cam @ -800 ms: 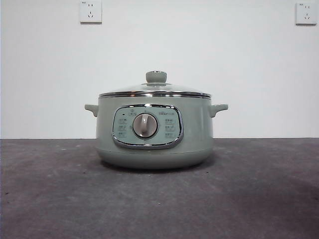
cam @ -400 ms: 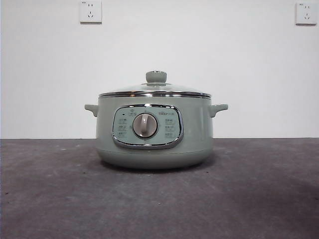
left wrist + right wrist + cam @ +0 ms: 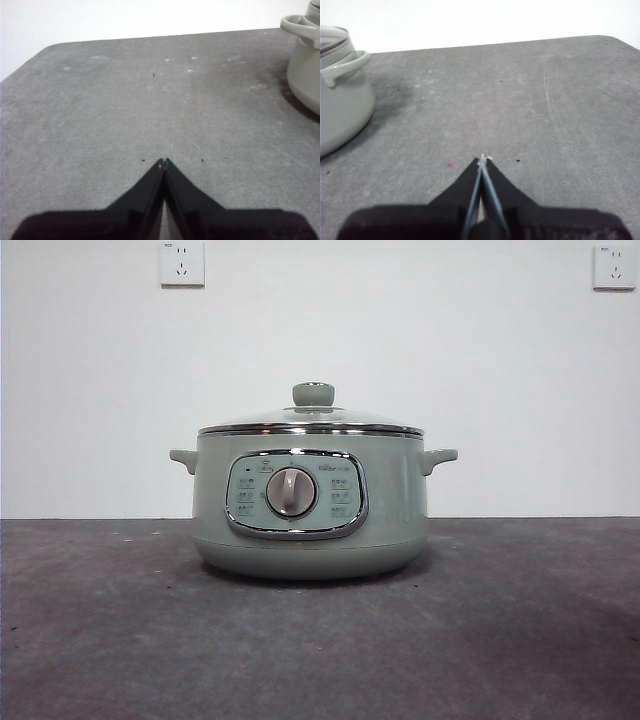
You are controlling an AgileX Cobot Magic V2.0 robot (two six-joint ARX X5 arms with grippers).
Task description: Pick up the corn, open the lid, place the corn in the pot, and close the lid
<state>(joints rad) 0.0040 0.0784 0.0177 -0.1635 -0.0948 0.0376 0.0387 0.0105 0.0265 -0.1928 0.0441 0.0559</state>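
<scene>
The sage-green pot (image 3: 310, 505) stands at the middle of the grey table in the front view, its dial facing the camera. The glass lid (image 3: 312, 420) with its green knob sits on the pot. The corn is out of view in every frame. My left gripper (image 3: 164, 161) is shut with nothing in it, above bare table, and the pot (image 3: 305, 65) with one side handle shows at the edge of its view. My right gripper (image 3: 483, 159) is also shut and empty, with the pot (image 3: 342, 95) and part of the lid (image 3: 332, 40) at the edge of its view.
The grey table (image 3: 500, 640) stretches out on both sides of the pot. A white wall stands behind it with two sockets (image 3: 181, 262) high up. The table's rounded corners (image 3: 45, 50) show in both wrist views.
</scene>
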